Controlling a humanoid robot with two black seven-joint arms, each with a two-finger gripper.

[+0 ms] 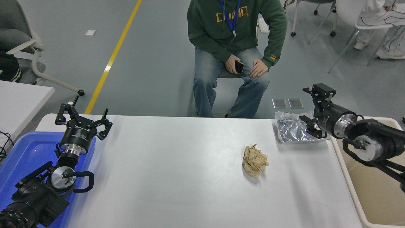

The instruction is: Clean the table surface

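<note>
The white table surface [177, 171] fills the lower middle of the head view. On its right half lies a crumpled brown paper wad [254, 160]. A crinkled silver foil bag [292, 130] rests at the far right corner. My right gripper [308, 109] hangs open above the bag's right end, its fingers spread and holding nothing. My left gripper [83, 117] is parked open at the far left, over the blue tray's far edge.
A blue tray [22, 155] sits under the left arm. A beige bin [376, 190] stands off the table's right edge. A person in a green hoodie [234, 28] sits beyond the far edge. A smaller white table [19, 101] is at left.
</note>
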